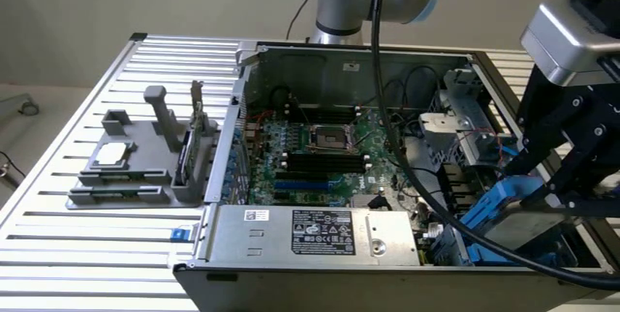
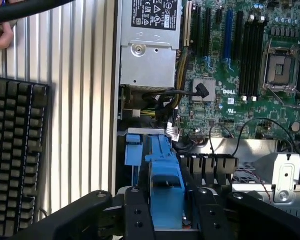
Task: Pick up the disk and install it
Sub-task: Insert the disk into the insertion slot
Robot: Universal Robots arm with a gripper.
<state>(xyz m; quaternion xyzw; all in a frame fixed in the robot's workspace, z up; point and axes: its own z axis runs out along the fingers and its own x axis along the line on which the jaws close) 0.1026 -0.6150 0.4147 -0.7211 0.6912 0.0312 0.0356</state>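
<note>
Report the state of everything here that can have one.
disk: being released by the hand, at the case.
hand: opening on the disk.
case: open, motherboard exposed.
chip: lying flat on the holder.

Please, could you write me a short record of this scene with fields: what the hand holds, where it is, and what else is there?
hand: opening on the disk, releasing its blue frame
disk position: tilted, low inside the computer case, at the exterior view's right
next to disk: power supply box
case: open, motherboard exposed
table: grey fixture with small chip, at the exterior view's left
nearby: keyboard
</note>
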